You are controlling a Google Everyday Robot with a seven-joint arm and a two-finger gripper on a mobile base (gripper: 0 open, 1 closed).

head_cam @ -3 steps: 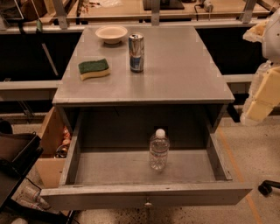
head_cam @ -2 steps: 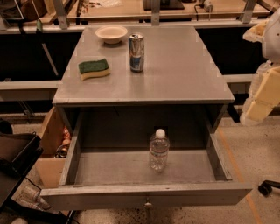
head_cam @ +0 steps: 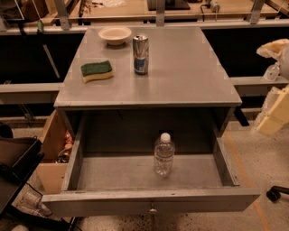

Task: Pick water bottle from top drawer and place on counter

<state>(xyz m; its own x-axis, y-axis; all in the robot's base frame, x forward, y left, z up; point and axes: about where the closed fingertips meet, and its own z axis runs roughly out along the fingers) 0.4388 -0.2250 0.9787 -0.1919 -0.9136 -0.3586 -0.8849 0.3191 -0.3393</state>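
Observation:
The water bottle [head_cam: 164, 154], clear with a white cap, stands upright in the middle of the open top drawer [head_cam: 149, 201]. The drawer is pulled fully out below the counter [head_cam: 180, 72], its small knob at the front centre. My gripper [head_cam: 273, 67] is at the right edge of the view, above counter height on the cream-coloured arm. It is well to the right of the cabinet, apart from the bottle and touching nothing.
On the counter stand a silver-and-blue can [head_cam: 141, 54], a green-and-yellow sponge [head_cam: 97, 71] and a small white bowl [head_cam: 114, 34]. A wooden workbench [head_cam: 135, 11] runs behind. A cardboard box [head_cam: 53, 149] and dark clutter sit left of the drawer.

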